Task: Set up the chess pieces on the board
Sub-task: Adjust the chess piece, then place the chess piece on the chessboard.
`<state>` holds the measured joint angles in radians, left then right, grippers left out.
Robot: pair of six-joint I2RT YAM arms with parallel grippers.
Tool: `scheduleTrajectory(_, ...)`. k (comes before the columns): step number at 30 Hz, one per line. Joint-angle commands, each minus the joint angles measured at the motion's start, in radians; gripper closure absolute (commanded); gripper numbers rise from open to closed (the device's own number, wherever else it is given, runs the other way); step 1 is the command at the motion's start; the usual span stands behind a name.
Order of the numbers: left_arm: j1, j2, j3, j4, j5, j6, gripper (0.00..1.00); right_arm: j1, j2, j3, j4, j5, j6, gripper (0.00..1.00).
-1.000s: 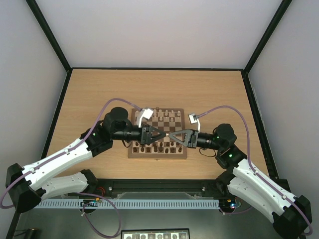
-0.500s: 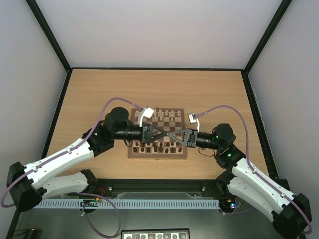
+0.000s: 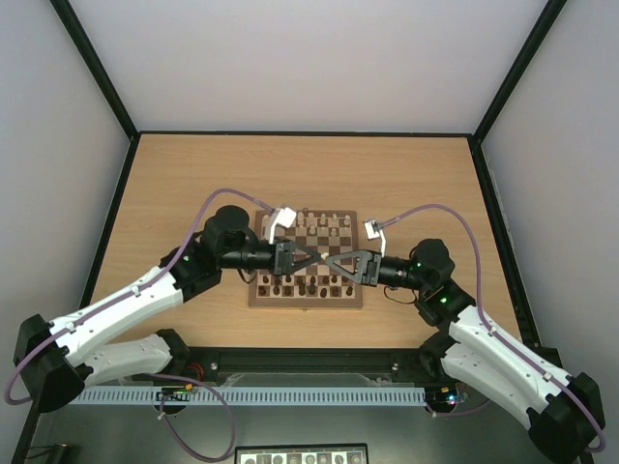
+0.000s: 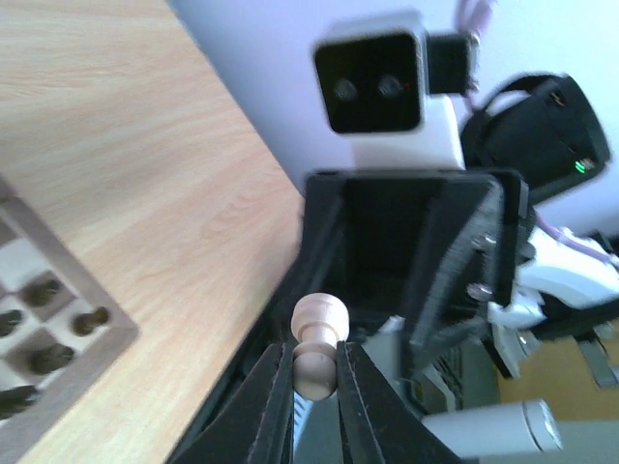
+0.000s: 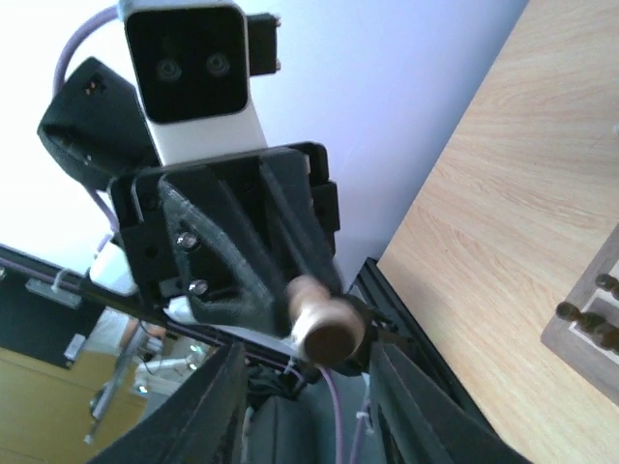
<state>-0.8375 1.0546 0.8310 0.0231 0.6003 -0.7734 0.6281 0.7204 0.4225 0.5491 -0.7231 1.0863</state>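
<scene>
The board (image 3: 305,302) lies mid-table with dark chessmen on its near rows and pale chess pieces (image 3: 319,224) on its far rows. My two grippers meet tip to tip above it. My left gripper (image 4: 315,362) is shut on a pale pawn (image 4: 317,333), gripped by its round head with the base sticking out. In the top view the left gripper (image 3: 321,256) faces the right gripper (image 3: 332,261). My right gripper (image 5: 308,406) is open, its fingers spread either side of the same pawn (image 5: 327,324), not touching it.
A board corner with dark chessmen shows in the left wrist view (image 4: 102,333) and in the right wrist view (image 5: 580,333). Bare wooden tabletop (image 3: 406,174) surrounds the board. A black frame rail (image 3: 309,362) runs along the near edge.
The right gripper has hardly moved, and both grippers' fingertips still meet above the board. The left gripper has just gripped the pawn.
</scene>
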Motion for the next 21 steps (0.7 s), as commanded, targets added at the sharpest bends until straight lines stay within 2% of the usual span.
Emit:
scheduleTrajectory(1, 0.065, 0.018, 0.058, -0.141, -0.045, 0.056, 0.9, 0.004, -0.024, 0.041, -0.162, 0.041, -0.103, 0.52)
scheduleTrajectory(2, 0.08, 0.027, 0.081, -0.184, -0.052, 0.072, 0.9, 0.004, -0.035, 0.059, -0.233, 0.065, -0.14, 0.45)
scheduleTrajectory(5, 0.104, 0.085, 0.19, -0.355, -0.114, 0.142, 0.9, 0.002, -0.074, 0.119, -0.452, 0.176, -0.26, 0.34)
scheduleTrajectory(7, 0.104, 0.152, 0.292, -0.49, -0.2, 0.198, 0.9, 0.002, -0.098, 0.155, -0.566, 0.243, -0.327, 0.3)
scheduleTrajectory(10, 0.094, 0.285, 0.456, -0.695, -0.419, 0.254, 0.9, 0.002, -0.112, 0.199, -0.696, 0.327, -0.413, 0.27)
scheduleTrajectory(17, 0.053, 0.607, 0.697, -0.953, -0.735, 0.294, 0.93, 0.0, -0.096, 0.261, -0.851, 0.452, -0.514, 0.23)
scheduleTrajectory(21, 0.044, 0.668, 0.716, -0.986, -0.777, 0.298, 0.93, -0.001, -0.083, 0.262, -0.884, 0.473, -0.544, 0.12)
